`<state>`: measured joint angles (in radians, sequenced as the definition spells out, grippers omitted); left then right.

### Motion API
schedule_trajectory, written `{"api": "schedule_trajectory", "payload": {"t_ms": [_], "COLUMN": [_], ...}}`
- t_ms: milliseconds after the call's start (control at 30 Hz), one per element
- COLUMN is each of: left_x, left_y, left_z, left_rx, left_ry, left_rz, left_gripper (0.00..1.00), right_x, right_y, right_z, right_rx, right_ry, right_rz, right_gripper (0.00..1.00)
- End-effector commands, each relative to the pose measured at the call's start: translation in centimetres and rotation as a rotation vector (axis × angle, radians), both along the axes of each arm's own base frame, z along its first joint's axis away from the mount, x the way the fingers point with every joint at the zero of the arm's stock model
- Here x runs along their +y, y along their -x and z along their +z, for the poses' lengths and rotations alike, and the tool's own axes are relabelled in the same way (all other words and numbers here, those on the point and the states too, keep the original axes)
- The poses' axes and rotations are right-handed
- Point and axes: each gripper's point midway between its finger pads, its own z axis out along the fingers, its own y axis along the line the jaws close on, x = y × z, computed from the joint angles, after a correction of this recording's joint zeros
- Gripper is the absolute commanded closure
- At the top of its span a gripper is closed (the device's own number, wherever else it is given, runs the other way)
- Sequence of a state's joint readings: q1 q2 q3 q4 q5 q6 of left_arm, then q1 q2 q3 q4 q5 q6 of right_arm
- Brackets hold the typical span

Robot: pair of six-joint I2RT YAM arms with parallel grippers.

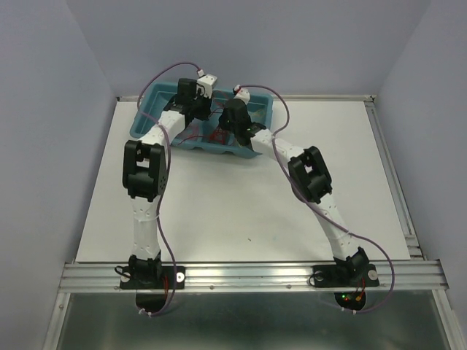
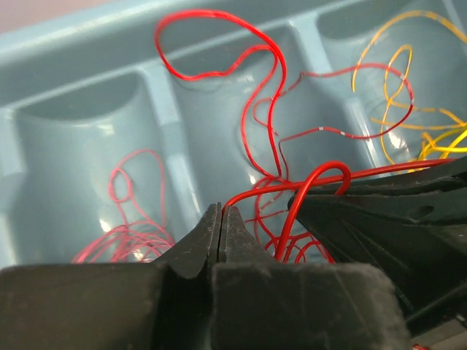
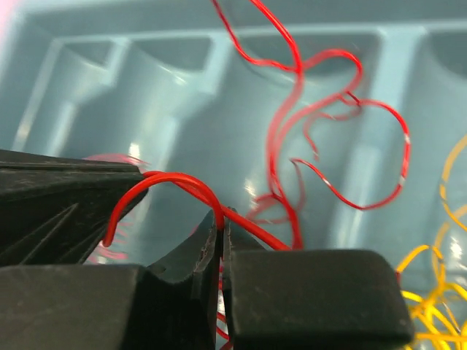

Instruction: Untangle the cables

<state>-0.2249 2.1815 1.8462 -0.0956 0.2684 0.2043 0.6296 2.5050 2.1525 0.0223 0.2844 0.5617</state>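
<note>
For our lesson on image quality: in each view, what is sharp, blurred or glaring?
Left wrist: red cable sharp, pale glare on the tray floor. Right wrist: far loops blurred, the strand at the right fingers crisp. Top external: soft even light, cables too small to resolve.

White arms (image 1: 144, 222), black joints (image 1: 144, 169), purple cables (image 1: 392, 271).
</note>
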Motion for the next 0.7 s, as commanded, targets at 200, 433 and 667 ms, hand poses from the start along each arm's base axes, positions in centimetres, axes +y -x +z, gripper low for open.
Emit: {"api": "schedule_trajectory", "payload": {"t_ms": [200,433,667], "left_x": [1.6,1.6,1.8], "left_y": [-1.0,-1.1,-1.3], "left_z": [-0.1,0.0,-0.4], "left_rx": [-0.006,-0.007,-0.004], "left_ry": [-0.073,-0.073,-0.081], "left_rz": [0.051,0.054,0.058], "left_gripper": [1.00,1.00,1.00], "right_x": [-1.3,-1.1,-2.7], "right_y": [0.4,2.3,3.9], "right_z": [3.7,6.6,9.8], "right_rx": [-0.054,-0.091,-0.122], "right_ry": [0.091,0.116,0.126], "right_rz": [-0.070,-0.068,-0.100], "right_gripper": [0.61,0.44,0.33]}}
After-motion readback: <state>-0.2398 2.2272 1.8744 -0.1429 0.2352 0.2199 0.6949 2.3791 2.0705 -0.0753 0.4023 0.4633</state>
